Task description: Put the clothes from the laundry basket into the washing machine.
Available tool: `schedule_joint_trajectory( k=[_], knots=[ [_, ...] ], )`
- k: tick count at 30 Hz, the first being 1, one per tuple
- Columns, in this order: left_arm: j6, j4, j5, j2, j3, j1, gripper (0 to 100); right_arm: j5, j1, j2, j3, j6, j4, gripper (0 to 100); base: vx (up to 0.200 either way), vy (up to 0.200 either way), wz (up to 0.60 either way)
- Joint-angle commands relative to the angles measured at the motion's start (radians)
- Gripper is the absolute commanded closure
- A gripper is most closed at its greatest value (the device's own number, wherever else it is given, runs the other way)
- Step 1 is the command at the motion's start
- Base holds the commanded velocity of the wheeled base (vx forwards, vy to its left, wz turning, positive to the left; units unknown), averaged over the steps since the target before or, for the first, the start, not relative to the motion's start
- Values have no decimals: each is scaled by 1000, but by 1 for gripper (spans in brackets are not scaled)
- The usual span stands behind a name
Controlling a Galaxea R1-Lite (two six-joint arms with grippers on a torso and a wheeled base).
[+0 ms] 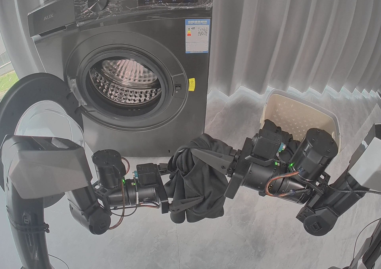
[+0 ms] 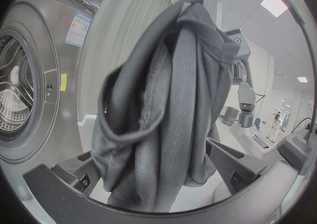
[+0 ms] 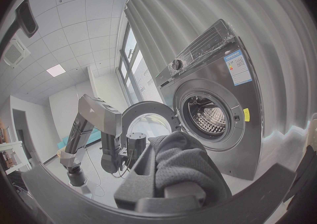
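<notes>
Pale pleated curtains [image 1: 297, 23] hang along the back of the room, above a grey marbled tile floor [image 1: 238, 234].

At far left, the round dark-rimmed glass door [image 1: 24, 87] of the dark grey front-loading washing machine [image 1: 119, 23] is swung wide open. Beside it the perforated steel drum [image 1: 125, 79] lies exposed, with nothing inside it that I can see.

Low in front of the machine, the left gripper [image 1: 180, 188] points toward the right. In the left wrist view its fingers [image 2: 237, 168] stand on either side of a bunched dark grey knitted garment [image 2: 165, 102], and the cloth fills the gap between them [image 2: 158, 168], but the jaws are still wide open, not yet clamped on the bundle.

The garment [image 1: 198, 178] hangs in the air between the two arms, clear of the floor. It is in front of the machine's lower right corner and outside the drum.

From the right, the right gripper [image 1: 206, 158] points left into the upper part of the same cloth. In the right wrist view the fabric [image 3: 185, 165] is heaped against the fingers [image 3: 138, 171], with the jaws nearly shut and clamped on it.

Farther right, against the curtain, sits the cream perforated plastic laundry basket [image 1: 301, 117]. More dark clothes [image 1: 278, 131] are piled in it, partly hidden by the right arm.
</notes>
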Motion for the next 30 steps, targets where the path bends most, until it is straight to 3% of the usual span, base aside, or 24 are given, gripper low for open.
schedule_joint_trajectory(
  k=[1, 12, 13, 25, 30],
  knots=[
    [-4, 0, 22, 28, -9, -7, 0, -14, 3, -3, -17, 11, -1, 100, 0, 0, 0],
    [-9, 0, 46, 38, -49, -5, 0, -29, 3, -3, -15, 15, -1, 100, 0, 0, 0],
    [-9, 0, 46, 36, -49, -7, 100, -35, 3, -3, -14, 21, -1, 100, 0, 0, 0],
    [-18, -2, 46, -21, -15, -22, 100, -37, -23, 5, -29, 29, -1, 100, 0, 0, 0],
    [-18, 0, 42, -116, 76, -50, 100, -37, -96, 63, -86, 37, -1, 100, 0, 0, 0]
  ],
)
